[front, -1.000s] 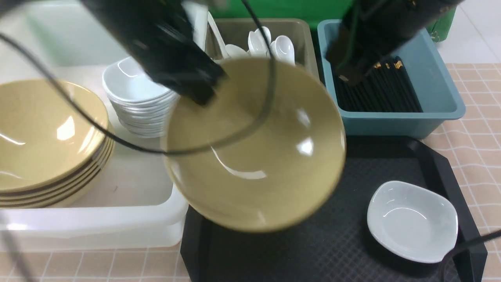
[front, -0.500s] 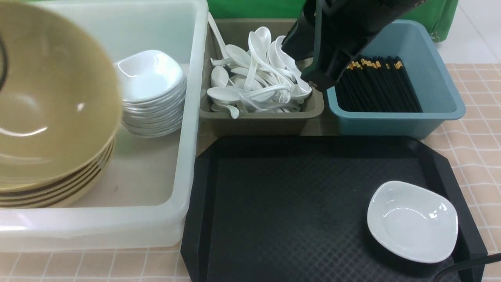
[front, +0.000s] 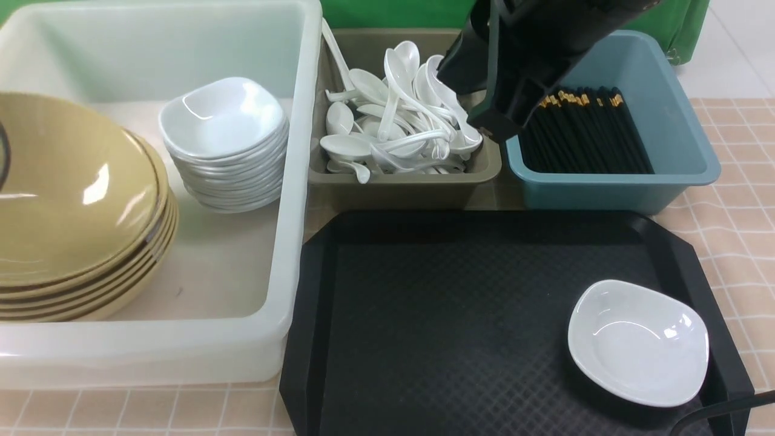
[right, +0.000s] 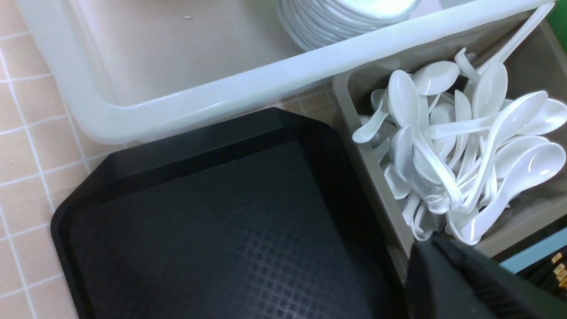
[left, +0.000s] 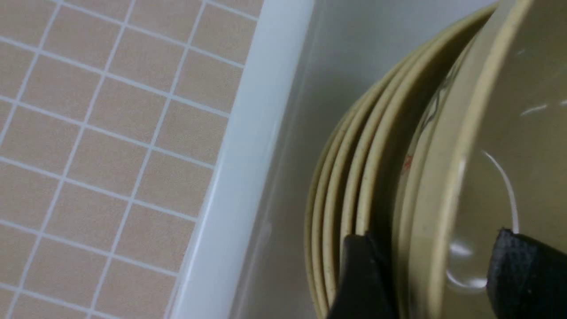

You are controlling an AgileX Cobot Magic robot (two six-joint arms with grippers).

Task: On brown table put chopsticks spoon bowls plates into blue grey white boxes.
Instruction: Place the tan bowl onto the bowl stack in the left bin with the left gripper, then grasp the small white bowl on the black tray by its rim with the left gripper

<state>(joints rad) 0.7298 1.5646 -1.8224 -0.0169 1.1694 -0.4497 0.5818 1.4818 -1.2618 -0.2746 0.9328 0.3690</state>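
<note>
While one plate lies at the lower right on the black tray, we judge it the only piece left to move, and its shallow glossy rim could slip from a pinch. At mid left, the top bowl looks askew on its stack in the white box. The left gripper straddles its rim, jaws apart, holding nothing, so a careless lift could drag it. At the upper right, the right gripper, shut and empty, hangs by the spoons and could knock them.
</note>
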